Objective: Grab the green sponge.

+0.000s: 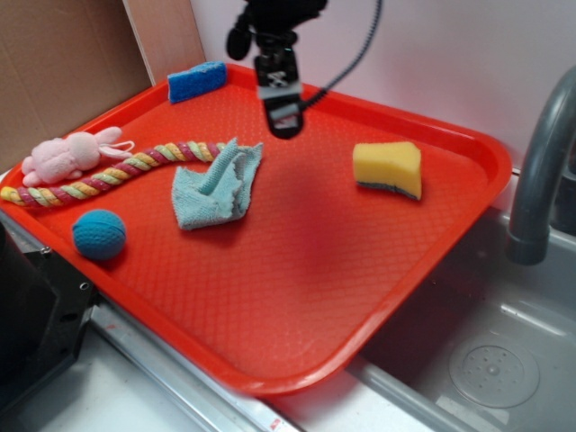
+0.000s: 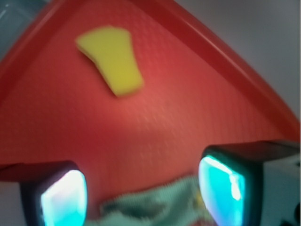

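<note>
On the far left of the red tray (image 1: 297, 297) lie a pink plush rabbit (image 1: 63, 155) and a braided rope (image 1: 108, 171), with a blue ball (image 1: 98, 234) nearer the front edge. None of these lies near the target, so they pose little risk.

Further along, a blue sponge (image 1: 196, 80) sits against the far rim. It is a sponge too, so it could be mistaken for the target.

Towards the middle lies a pale teal cloth (image 1: 216, 184), crumpled and partly raised. The gripper (image 1: 281, 94) hangs above the tray, just right of the cloth and well clear of the surface, its fingers (image 2: 63, 197) spread apart and holding nothing. In the wrist view the cloth shows between the fingers, so a straight descent from here would likely snag the cloth rather than the sponge.

To the right, the green sponge (image 1: 388, 168) rests flat on the tray, apart from everything else, its yellow foam up and its dark layer underneath. It is wedge-shaped and soft: closing across the tapered sides could squeeze it out sideways, and a shallow descent may only skim the foam. The tray's far right rim is near, so an overshoot could knock the gripper against it.
</note>
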Robot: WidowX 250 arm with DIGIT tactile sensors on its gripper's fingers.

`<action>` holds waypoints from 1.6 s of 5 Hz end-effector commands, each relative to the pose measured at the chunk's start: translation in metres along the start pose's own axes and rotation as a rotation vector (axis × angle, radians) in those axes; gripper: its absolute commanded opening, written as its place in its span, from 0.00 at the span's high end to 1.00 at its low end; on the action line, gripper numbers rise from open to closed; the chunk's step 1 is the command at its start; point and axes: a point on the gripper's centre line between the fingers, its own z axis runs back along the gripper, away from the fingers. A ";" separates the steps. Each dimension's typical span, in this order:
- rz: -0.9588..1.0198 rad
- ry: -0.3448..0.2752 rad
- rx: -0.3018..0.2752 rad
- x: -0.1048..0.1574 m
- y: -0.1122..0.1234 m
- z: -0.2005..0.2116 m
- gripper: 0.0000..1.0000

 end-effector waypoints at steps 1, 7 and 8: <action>-0.080 -0.042 0.029 0.030 -0.018 -0.009 0.00; 0.106 0.065 0.040 0.016 -0.017 -0.037 1.00; 0.126 0.020 0.072 0.008 -0.003 -0.022 1.00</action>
